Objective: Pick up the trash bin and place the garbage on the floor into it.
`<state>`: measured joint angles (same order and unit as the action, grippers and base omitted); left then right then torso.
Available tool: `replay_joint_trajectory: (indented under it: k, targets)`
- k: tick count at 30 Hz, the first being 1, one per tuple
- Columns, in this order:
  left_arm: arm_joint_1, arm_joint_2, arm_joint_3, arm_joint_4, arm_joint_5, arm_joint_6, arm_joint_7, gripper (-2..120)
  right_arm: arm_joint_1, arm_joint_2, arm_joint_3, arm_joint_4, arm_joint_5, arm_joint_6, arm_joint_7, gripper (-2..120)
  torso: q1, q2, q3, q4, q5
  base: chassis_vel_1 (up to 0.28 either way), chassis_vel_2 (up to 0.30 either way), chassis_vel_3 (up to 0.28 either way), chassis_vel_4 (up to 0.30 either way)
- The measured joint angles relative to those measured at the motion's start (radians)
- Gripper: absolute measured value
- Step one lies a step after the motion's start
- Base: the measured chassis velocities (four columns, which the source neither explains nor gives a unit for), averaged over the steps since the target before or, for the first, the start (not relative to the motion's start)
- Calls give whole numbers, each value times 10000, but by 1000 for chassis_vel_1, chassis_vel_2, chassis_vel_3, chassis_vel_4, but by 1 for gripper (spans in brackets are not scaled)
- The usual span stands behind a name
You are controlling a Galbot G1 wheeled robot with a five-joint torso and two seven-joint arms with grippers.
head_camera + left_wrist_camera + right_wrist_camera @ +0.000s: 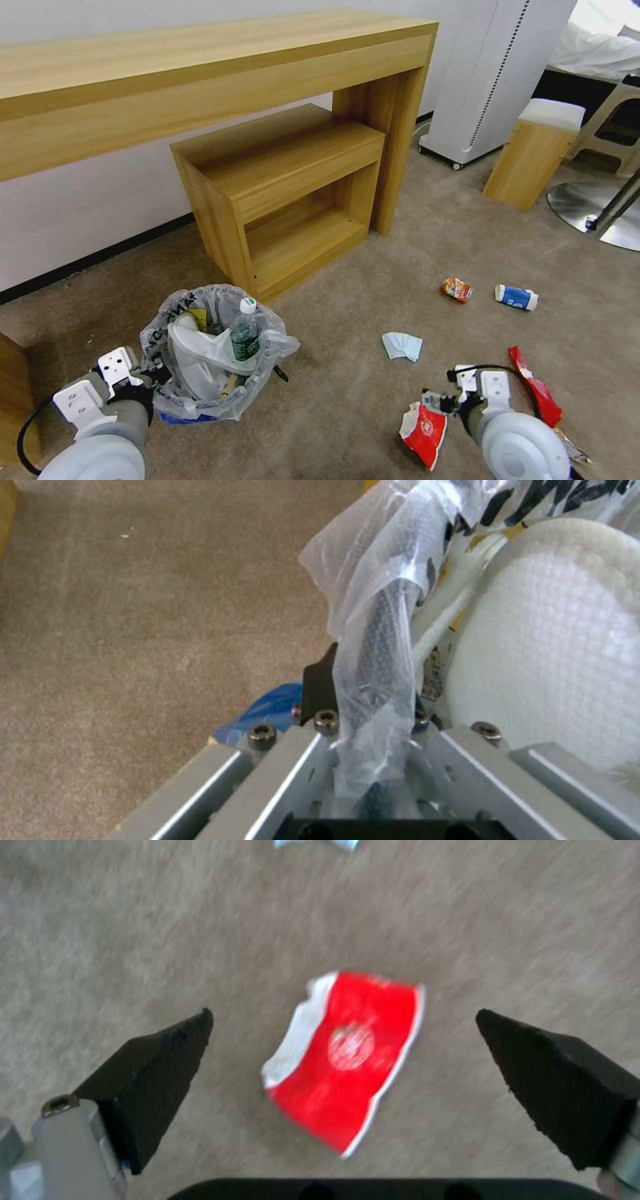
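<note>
nearest, the right gripper [343, 1060] hangs spread wide over a red wrapper [347, 1055] flat on the carpet [347, 413] at 5 o'clock: light, limp, best pinched at an edge. the left gripper [363, 740] clamps the trash bin [213, 353] rim at 8 o'clock, its wrist view showing bag film pinched. tissue [402, 346], can [457, 289], cup [516, 297] lie beyond.

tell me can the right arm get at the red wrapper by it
Probably yes: the right gripper hangs over the red wrapper, fingers spread wide to either side, bare carpet around it.

Head camera looks down across the floor [373, 400]; wrist cameras sit close, sharing its trash bin [213, 347] and red wrapper [347, 1060].
</note>
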<state>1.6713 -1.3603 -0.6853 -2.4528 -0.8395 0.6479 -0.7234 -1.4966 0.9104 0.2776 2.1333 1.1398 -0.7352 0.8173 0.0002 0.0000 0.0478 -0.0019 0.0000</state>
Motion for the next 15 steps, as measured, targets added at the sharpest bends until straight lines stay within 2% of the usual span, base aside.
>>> replay_joint_trajectory:
  k: [15]
  targets:
    - [97,-190,107,-50,331,-13,11,0,438,424,-583,-1388,239,-110,-337,100,0,0,0,0,0,0,0,0,0]
